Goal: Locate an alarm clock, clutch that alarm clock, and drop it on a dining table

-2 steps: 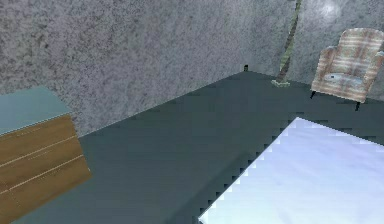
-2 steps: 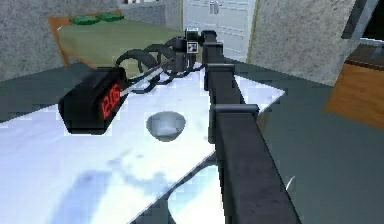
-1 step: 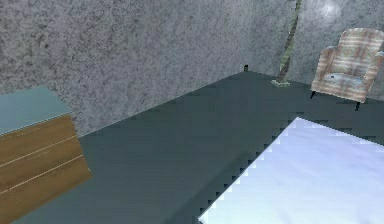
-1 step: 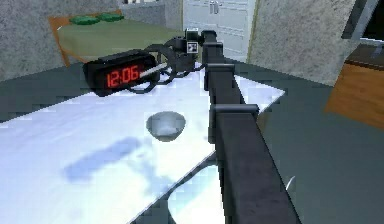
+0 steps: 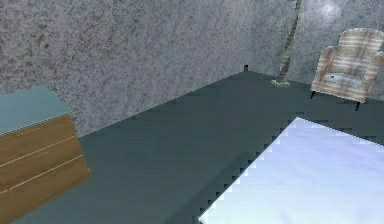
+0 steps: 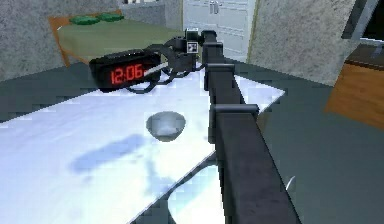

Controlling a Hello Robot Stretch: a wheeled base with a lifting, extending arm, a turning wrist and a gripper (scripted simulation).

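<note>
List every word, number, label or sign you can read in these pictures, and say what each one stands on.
"12:06": red digits on the front of the black alarm clock, which the claw holds above the white surface.
Black marks on the two white squares at the far end of the arm: patterns, not readable as text.
Nothing else can be read.

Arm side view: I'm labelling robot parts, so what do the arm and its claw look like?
The arm is a dark, nearly black square bar made of boxy segments. At its far end sit two small white squares with black marks. Left of them, the claw has a dark body and two thin dark fingers. I cannot make out any cables.
</note>
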